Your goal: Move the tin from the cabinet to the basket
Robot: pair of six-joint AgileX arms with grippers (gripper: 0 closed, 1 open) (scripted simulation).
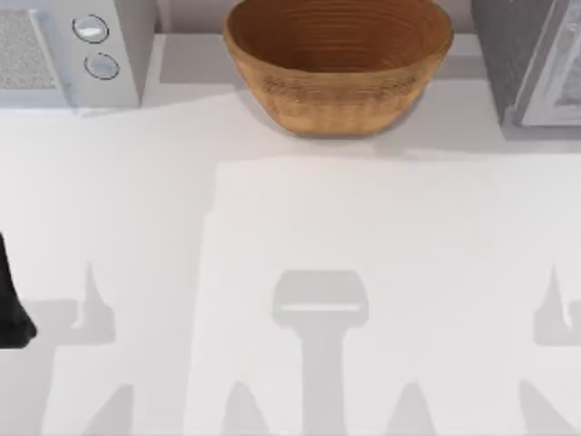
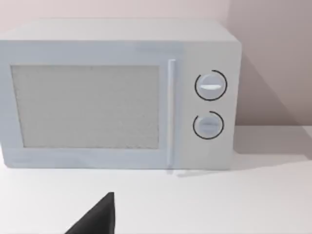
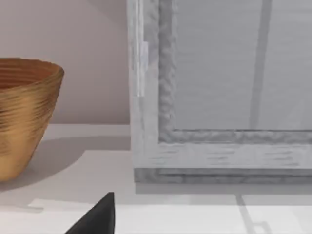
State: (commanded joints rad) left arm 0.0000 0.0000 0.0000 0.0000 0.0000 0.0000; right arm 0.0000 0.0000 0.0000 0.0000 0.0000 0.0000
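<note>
- Step in hand: the opening of the task, by my judgement. Nothing is held or moved, and the tin sits somewhere I cannot make out, presumably behind the closed cabinet door.
- Cabinet (image 1: 536, 64): grey-white unit at the far right corner of the table (image 1: 290, 272). The right wrist view looks at its framed door panel (image 3: 234, 68), which appears shut, with the contents hidden.
- Basket (image 1: 338, 64): large oval bowl of brown woven wicker with ribbed coils, standing at the far middle of the table between the microwave and the cabinet. Its inside appears empty. In the right wrist view it stands just beside the cabinet, apart from it.
- Microwave (image 1: 77, 50): white, at the far left corner, door shut, with two round silver dials (image 2: 210, 86) on its front; not part of the task.
- Left tool (image 2: 97, 219): a dark tip at the lower edge of the left wrist view, facing the microwave; whether it is parted or closed, I cannot tell. A dark part of the left arm (image 1: 11, 300) sits at the table's left edge.
- Right tool (image 3: 97, 219): a dark tip low in the right wrist view, facing the cabinet; its state cannot be told either.
- Next move, as a judgement: the right arm is the nearer one, so it should approach the cabinet door, open it and find the tin.
</note>
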